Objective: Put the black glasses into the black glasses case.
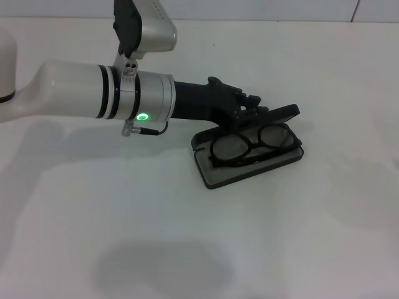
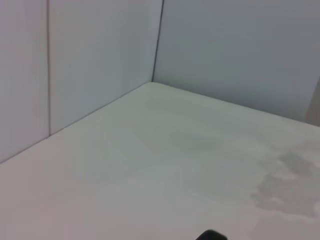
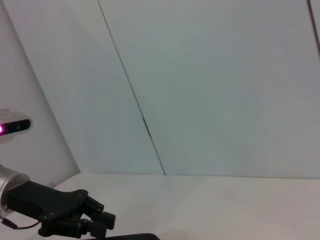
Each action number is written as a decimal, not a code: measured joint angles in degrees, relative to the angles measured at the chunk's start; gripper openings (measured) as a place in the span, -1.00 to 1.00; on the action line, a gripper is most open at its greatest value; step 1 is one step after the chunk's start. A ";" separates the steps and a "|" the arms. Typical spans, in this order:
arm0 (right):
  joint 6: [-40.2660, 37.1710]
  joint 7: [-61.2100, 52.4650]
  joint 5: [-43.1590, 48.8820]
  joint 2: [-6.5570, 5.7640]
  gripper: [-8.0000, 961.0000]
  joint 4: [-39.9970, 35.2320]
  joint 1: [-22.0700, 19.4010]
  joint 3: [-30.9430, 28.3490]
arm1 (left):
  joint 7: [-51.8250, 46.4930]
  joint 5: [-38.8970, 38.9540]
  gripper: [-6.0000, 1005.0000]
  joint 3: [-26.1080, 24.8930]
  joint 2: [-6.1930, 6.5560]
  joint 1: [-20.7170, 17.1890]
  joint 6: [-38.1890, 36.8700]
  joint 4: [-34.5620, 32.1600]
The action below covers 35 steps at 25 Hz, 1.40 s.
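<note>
The black glasses case (image 1: pixel 215 177) lies open on the white table, right of centre in the head view, with its lid (image 1: pixel 283 113) raised at the far side. Inside it, on the grey lining, the black glasses (image 1: pixel 252 144) lie folded with their lenses facing up. My left gripper (image 1: pixel 249 106) reaches in from the left and sits at the case's far edge, by the lid and just above the glasses' frame. The right wrist view shows the same left gripper (image 3: pixel 95 220) from the side, low over the table. My right arm is out of sight.
White tabletop (image 1: pixel 187 249) spreads around the case, with pale walls (image 2: pixel 225 50) meeting in a corner beyond it. A white rounded robot part (image 1: pixel 6 68) sits at the far left edge. A small black tip (image 2: pixel 212 235) shows at the left wrist view's lower edge.
</note>
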State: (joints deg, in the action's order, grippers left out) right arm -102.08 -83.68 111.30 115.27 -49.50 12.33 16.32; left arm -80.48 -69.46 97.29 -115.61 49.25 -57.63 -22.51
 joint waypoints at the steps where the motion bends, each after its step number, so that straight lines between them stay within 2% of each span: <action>1: -0.01 0.11 0.00 0.00 -0.70 0.22 0.08 0.00 | -0.01 -0.01 -0.49 0.00 0.02 -0.05 0.10 0.11; 22: -0.05 0.37 0.06 0.12 -0.62 0.63 1.03 0.41 | -1.39 -3.40 -0.48 0.49 -0.49 -0.21 -1.22 0.44; 30: -0.05 0.44 0.06 0.13 -0.56 1.29 1.52 0.57 | -2.54 -9.57 -0.48 0.45 -1.87 -0.12 -3.17 0.02; 35: -0.04 0.76 0.06 0.13 -0.53 1.33 1.67 0.64 | -1.71 -9.97 -0.48 0.18 -2.20 -0.34 -5.18 -1.57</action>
State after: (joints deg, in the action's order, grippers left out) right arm -102.13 -82.93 111.36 115.40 -48.17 14.00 16.96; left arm -82.19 -79.43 97.47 -117.81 48.90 -62.81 -24.08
